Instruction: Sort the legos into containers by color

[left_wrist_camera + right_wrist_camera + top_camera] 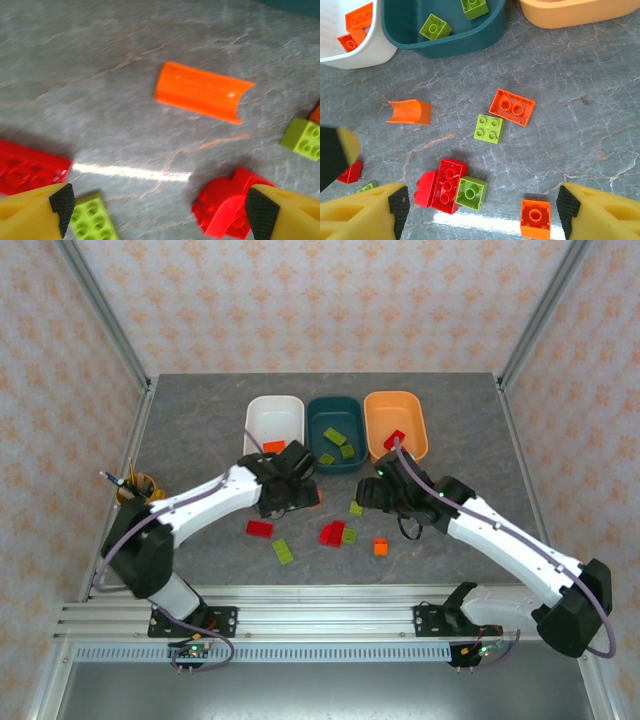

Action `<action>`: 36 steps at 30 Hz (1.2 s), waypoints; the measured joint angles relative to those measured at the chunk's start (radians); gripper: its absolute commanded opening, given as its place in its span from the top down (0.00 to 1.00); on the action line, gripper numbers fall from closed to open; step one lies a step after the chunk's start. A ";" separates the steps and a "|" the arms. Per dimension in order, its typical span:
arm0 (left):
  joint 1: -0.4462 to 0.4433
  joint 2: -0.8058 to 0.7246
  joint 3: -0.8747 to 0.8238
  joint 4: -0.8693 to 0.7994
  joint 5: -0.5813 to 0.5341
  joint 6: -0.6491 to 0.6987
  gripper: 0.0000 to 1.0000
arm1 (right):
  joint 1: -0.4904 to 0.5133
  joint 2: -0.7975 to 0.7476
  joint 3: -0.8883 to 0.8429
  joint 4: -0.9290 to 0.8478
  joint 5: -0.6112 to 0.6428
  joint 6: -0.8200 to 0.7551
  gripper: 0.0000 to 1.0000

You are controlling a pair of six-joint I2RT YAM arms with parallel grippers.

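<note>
Both tools stand with their jaws apart and nothing between them. The left gripper (160, 210) hangs low over the table (100, 60) with the curved orange piece (202, 92) just ahead of it, and the right gripper (482, 207) hovers above a red brick (449, 184) that touches a green brick (471, 192). The sorted legos lie in three bins at the far side: orange ones in the white bin (275, 420), green ones in the teal bin (340, 412), one red in the orange bin (395, 410). The rest lie loose on the table in front of them. The likeliest slip, I judge, is a mixed pick: closing on the red brick could drag its green neighbour into the wrong bin. The curved piece offers smooth, sloped sides, so the pads may squeeze it out sideways. The two arms reach close together over one small patch and could knock each other or scatter bricks. An orange brick (512, 107) could also be dropped by mistake into the orange bin, which holds red
</note>
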 measured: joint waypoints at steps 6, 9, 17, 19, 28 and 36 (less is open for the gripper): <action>-0.001 0.203 0.156 -0.002 0.000 0.082 0.08 | -0.011 -0.052 -0.031 -0.005 -0.015 0.004 0.19; -0.001 0.280 0.210 -0.010 -0.001 0.118 0.06 | -0.016 -0.073 -0.046 -0.005 -0.018 0.011 0.19; -0.001 0.415 0.276 -0.035 -0.002 0.180 0.06 | -0.019 -0.076 -0.055 -0.004 -0.034 0.019 0.19; 0.000 0.424 0.277 -0.039 -0.003 0.192 0.07 | -0.020 -0.076 -0.057 -0.004 -0.037 0.022 0.19; 0.005 0.450 0.288 -0.038 -0.003 0.233 0.35 | -0.022 -0.073 -0.059 -0.004 -0.042 0.026 0.19; 0.005 0.452 0.309 -0.039 -0.011 0.251 0.49 | -0.027 -0.063 -0.059 -0.003 -0.045 0.027 0.19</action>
